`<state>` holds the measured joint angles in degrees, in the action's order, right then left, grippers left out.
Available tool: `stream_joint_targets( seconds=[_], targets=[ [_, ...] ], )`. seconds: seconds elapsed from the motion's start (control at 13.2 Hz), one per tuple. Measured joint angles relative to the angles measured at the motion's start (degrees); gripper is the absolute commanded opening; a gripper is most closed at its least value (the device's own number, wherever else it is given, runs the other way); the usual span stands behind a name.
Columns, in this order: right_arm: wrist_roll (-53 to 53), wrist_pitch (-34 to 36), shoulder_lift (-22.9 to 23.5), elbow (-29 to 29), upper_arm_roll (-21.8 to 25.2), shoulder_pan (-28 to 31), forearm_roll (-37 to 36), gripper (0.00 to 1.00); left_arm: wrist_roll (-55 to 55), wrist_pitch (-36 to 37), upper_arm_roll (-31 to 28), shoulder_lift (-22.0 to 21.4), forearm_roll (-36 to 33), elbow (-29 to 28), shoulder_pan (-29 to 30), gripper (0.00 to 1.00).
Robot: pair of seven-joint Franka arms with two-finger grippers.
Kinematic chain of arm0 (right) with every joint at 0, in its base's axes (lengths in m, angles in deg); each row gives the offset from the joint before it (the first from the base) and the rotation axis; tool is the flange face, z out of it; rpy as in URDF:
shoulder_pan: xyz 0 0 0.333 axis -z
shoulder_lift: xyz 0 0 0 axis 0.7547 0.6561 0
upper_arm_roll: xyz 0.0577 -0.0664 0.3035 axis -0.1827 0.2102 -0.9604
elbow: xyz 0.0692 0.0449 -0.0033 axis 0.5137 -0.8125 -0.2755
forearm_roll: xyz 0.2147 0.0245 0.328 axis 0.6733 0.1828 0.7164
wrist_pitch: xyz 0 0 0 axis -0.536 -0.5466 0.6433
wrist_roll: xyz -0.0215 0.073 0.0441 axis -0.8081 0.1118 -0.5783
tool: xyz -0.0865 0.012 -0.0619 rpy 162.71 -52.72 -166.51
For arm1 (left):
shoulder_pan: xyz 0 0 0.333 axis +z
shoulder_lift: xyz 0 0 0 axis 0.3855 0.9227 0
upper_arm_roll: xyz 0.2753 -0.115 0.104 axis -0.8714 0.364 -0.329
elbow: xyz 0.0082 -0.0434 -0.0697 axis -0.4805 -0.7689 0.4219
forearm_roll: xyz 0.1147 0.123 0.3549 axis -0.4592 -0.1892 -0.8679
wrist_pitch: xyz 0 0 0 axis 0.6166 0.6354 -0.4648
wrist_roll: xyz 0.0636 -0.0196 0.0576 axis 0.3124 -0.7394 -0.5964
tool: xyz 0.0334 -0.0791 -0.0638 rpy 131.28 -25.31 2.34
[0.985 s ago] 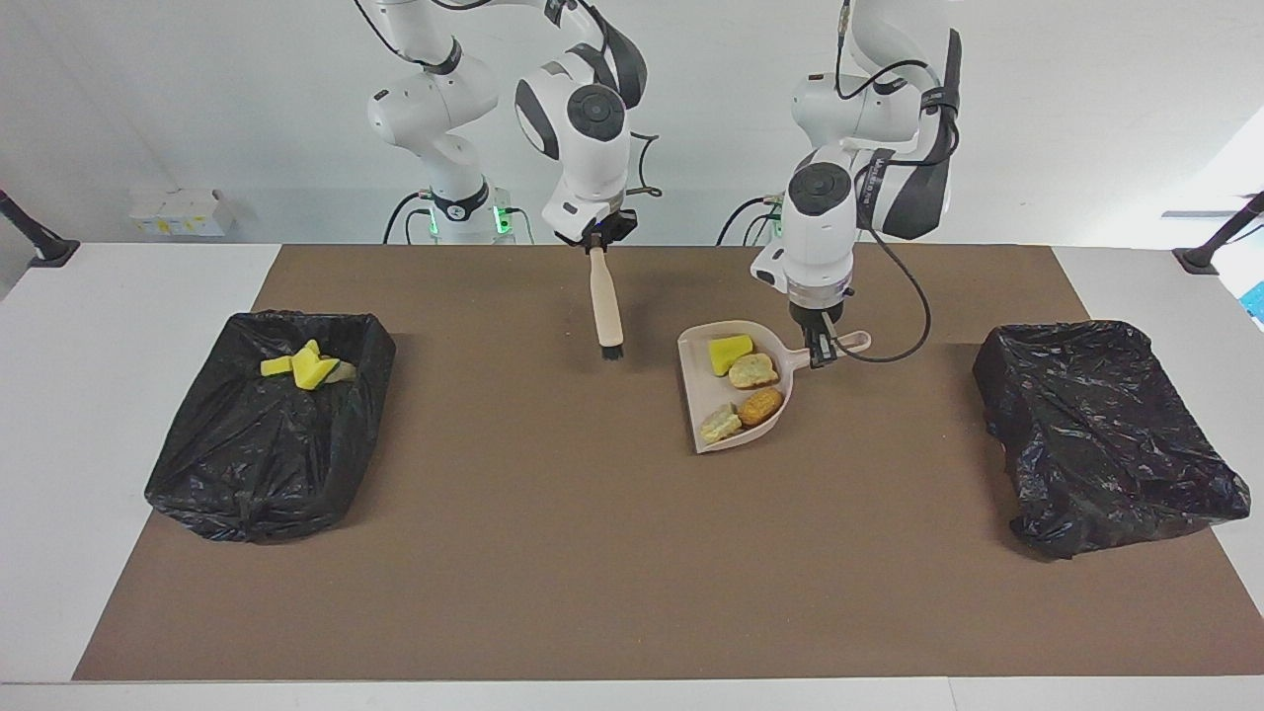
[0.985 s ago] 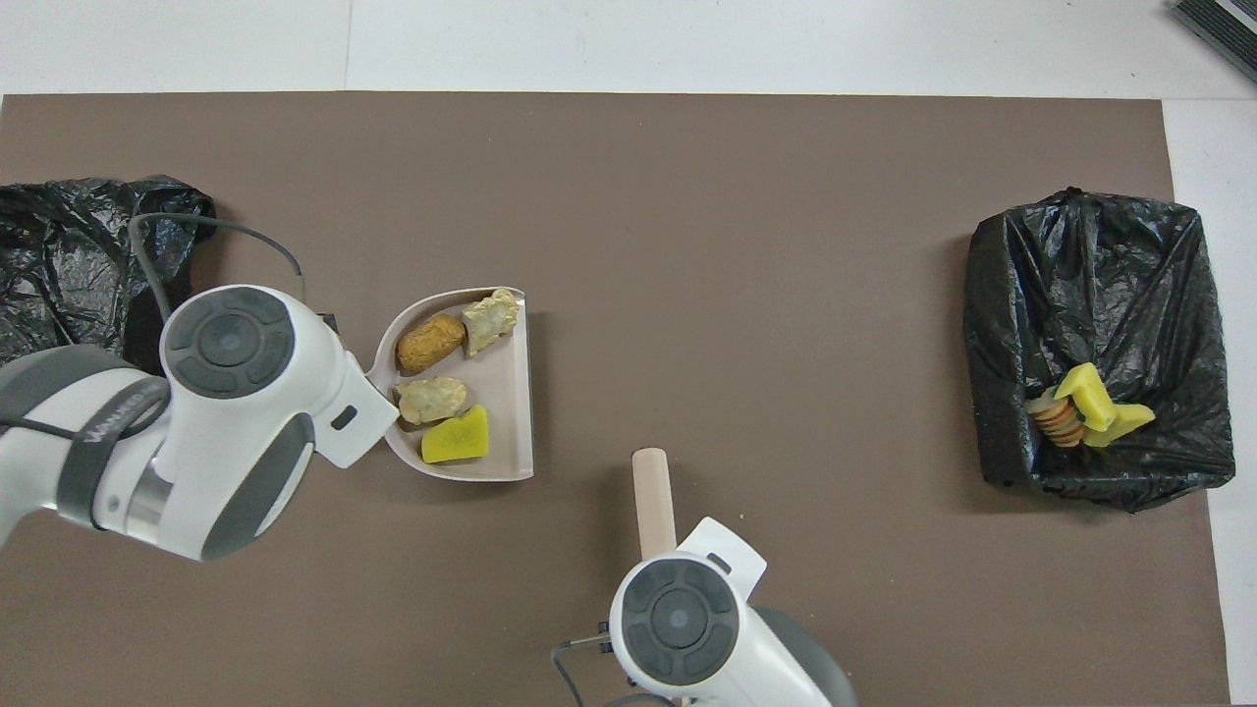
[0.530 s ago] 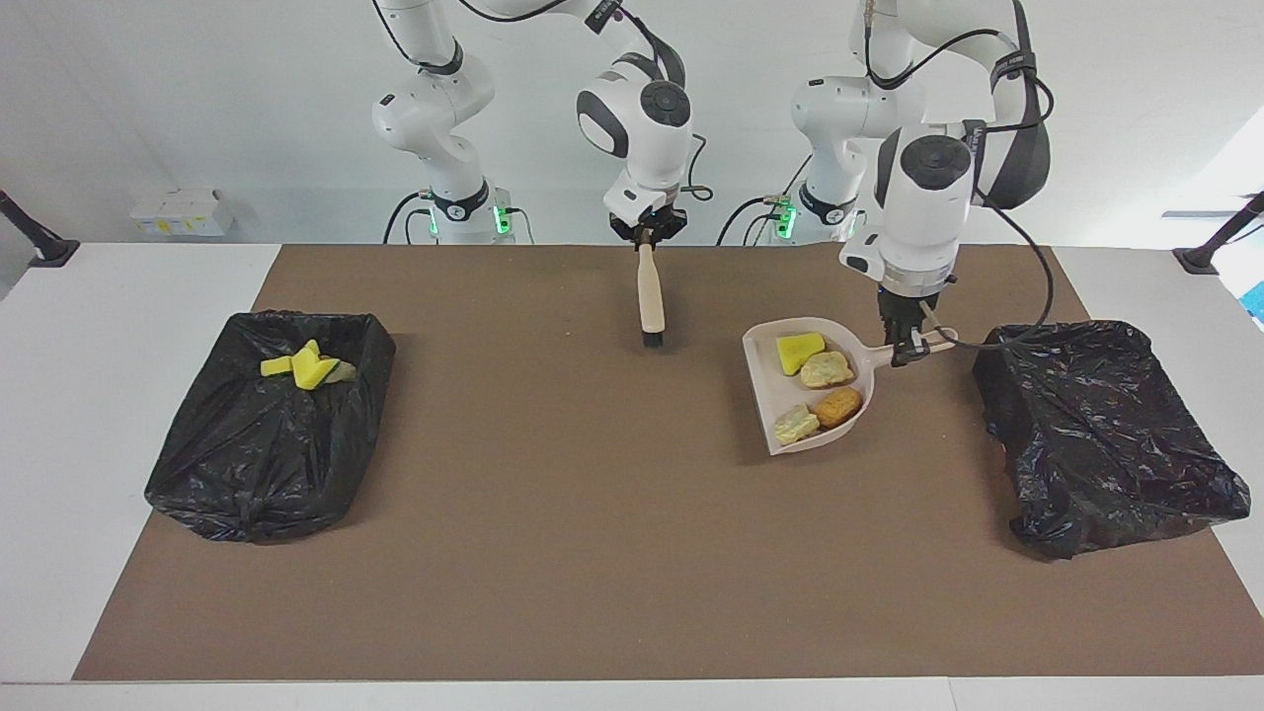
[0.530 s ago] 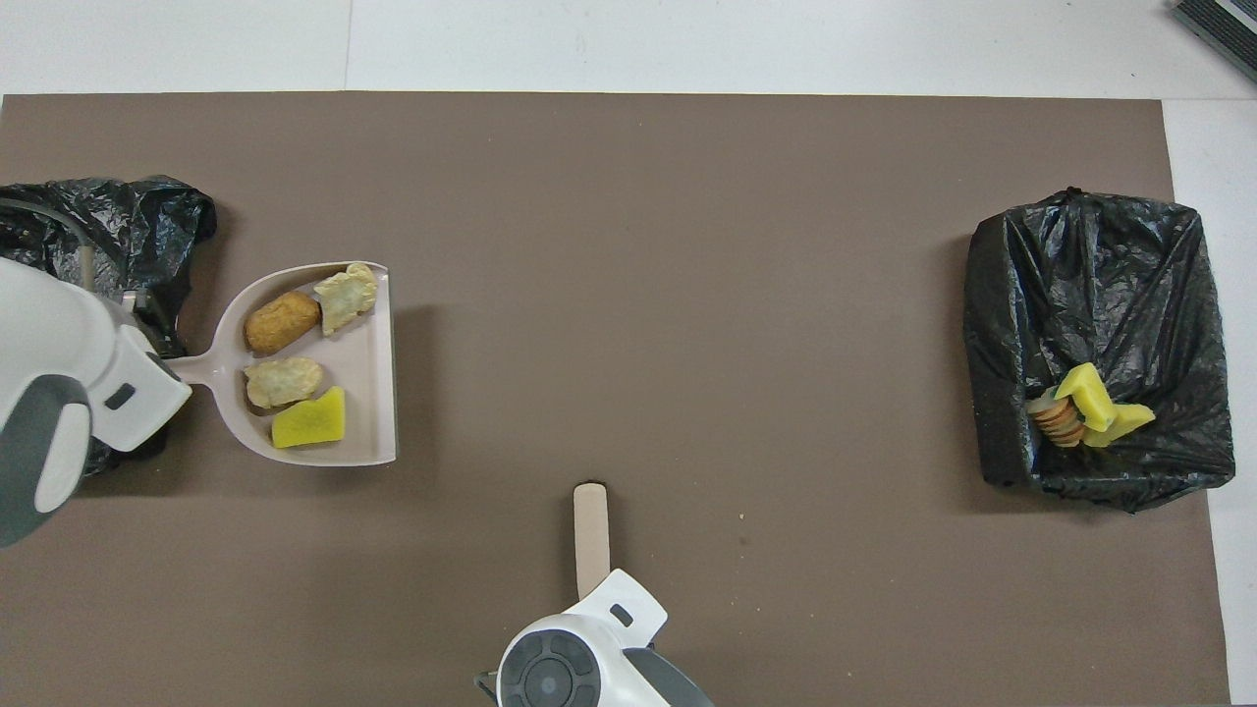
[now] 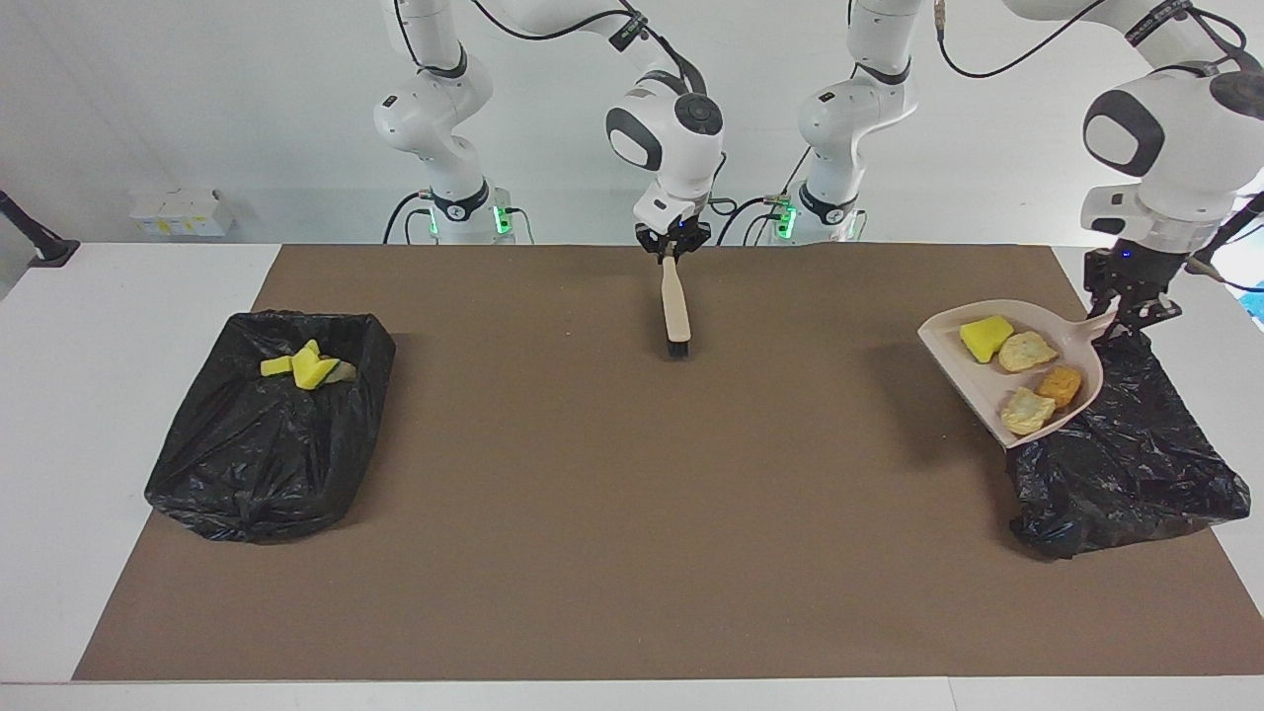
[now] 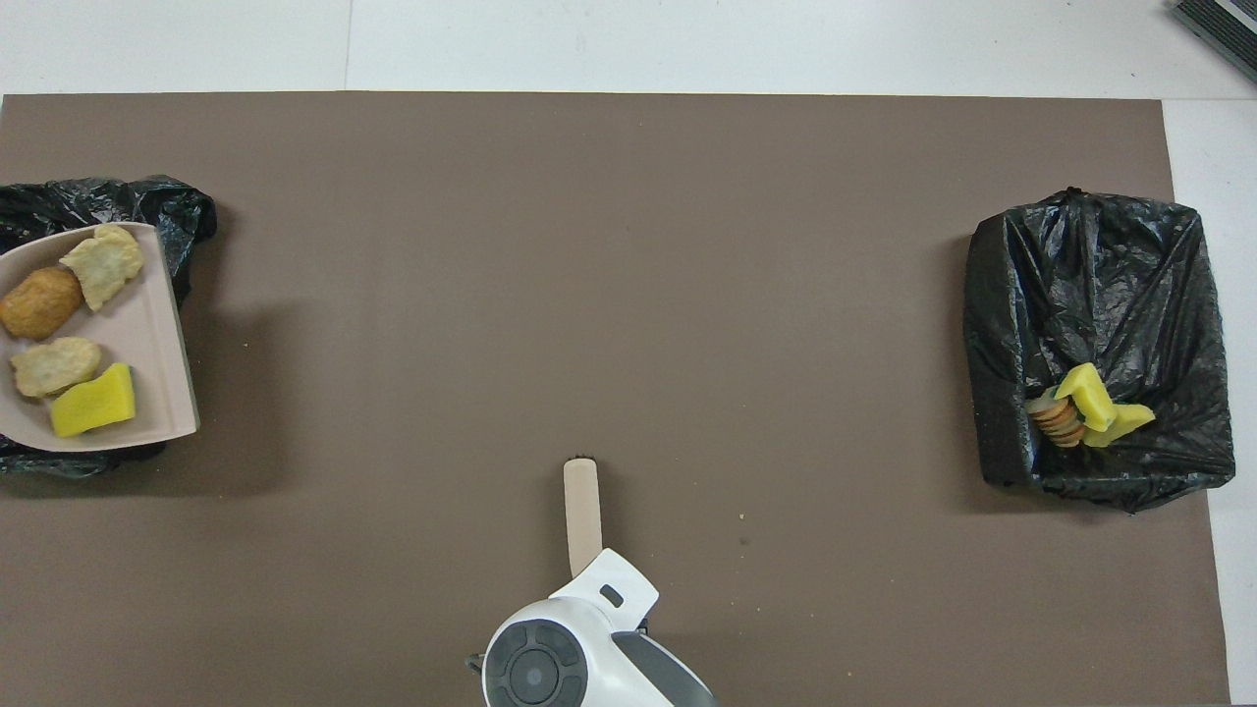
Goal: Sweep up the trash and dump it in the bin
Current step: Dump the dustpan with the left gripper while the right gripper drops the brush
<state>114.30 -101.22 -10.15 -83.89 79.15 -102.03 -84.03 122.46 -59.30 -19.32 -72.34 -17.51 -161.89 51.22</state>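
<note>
Since a second ago the left arm has carried the dustpan (image 5: 1027, 370) from mid-surface out to the left arm's end of the table; it now hangs over the black-lined bin (image 5: 1136, 464) there, mouth edge just past the bin's rim, pan roughly level. Right arm has shifted a little sideways and down over the same stretch.

Second black-lined bin (image 5: 267, 434) at the right arm's end: already holds part of the trash — yellow sponge chunks (image 5: 304, 367) and a tan ridged piece beside them in the overhead view.

Dustpan load: four scraps, none spilled. Yellow sponge chunk (image 5: 986, 338), two pale crumbly pieces (image 5: 1027, 350), orange-brown lump (image 5: 1060, 386).

Left gripper (image 5: 1131, 311): clamped on the dustpan's handle, above the bin's edge nearest the robots.

Right gripper (image 5: 671, 247): closed on the brush (image 5: 675, 311) handle, bristles down, over the surface's robot-side edge near the middle. Setting the brush down.

Mat (image 5: 612, 494) looks swept — no scraps left on it that I can make out. Judgement: sweeping done, transport done; what remains is tipping the pan so the four pieces slide into the bin. Risk: a piece rolling off onto the mat.
</note>
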Motion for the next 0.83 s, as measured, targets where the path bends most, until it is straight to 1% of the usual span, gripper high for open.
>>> stream_joint_targets(
  seconds=[0.08, 0.15, 0.3, 0.38, 0.45, 0.61, 0.68, 0.83],
  targets=[
    [0.00, -0.02, 0.73, 0.69, 0.03, 0.24, -0.06, 0.88, 3.55, 0.05, -0.02, 1.45, 0.40, 2.35, 2.38, 0.00],
    [0.00, -0.03, 1.37, 1.22, 0.09, 0.39, -0.11, 1.00, 6.74, 0.10, -0.05, 3.18, 0.50, 4.77, 4.44, 0.00],
    [-0.20, -0.07, 2.03, 2.09, 0.09, 0.88, -0.43, 1.00, 11.76, 0.14, -0.18, 6.72, 0.32, 9.48, 6.73, 0.00],
    [-0.25, 0.01, 2.14, 2.82, 0.12, 1.08, -0.59, 1.00, 13.70, 0.17, -0.34, 8.29, -0.58, 11.77, 7.05, 0.00],
    [-0.26, 0.56, 2.16, 3.89, 0.14, 1.31, -0.65, 1.00, 14.63, 0.15, -0.38, 9.55, -3.05, 13.62, 7.05, 0.00],
    [-0.78, 4.64, 2.11, 7.39, 0.15, 2.84, -0.87, 1.00, 14.84, -1.14, 0.11, 11.35, -10.89, 15.29, 6.65, 0.00],
    [-2.44, 7.53, 1.97, 9.70, 0.20, 4.34, -0.96, 1.00, 14.75, -2.45, 0.24, 12.02, -13.72, 15.32, 6.20, 0.00],
    [-8.11, 13.68, 0.98, 14.39, 0.48, 8.46, -0.99, 1.00, 14.69, -3.63, 0.45, 13.00, -16.17, 15.32, 5.96, 0.00]
  ],
)
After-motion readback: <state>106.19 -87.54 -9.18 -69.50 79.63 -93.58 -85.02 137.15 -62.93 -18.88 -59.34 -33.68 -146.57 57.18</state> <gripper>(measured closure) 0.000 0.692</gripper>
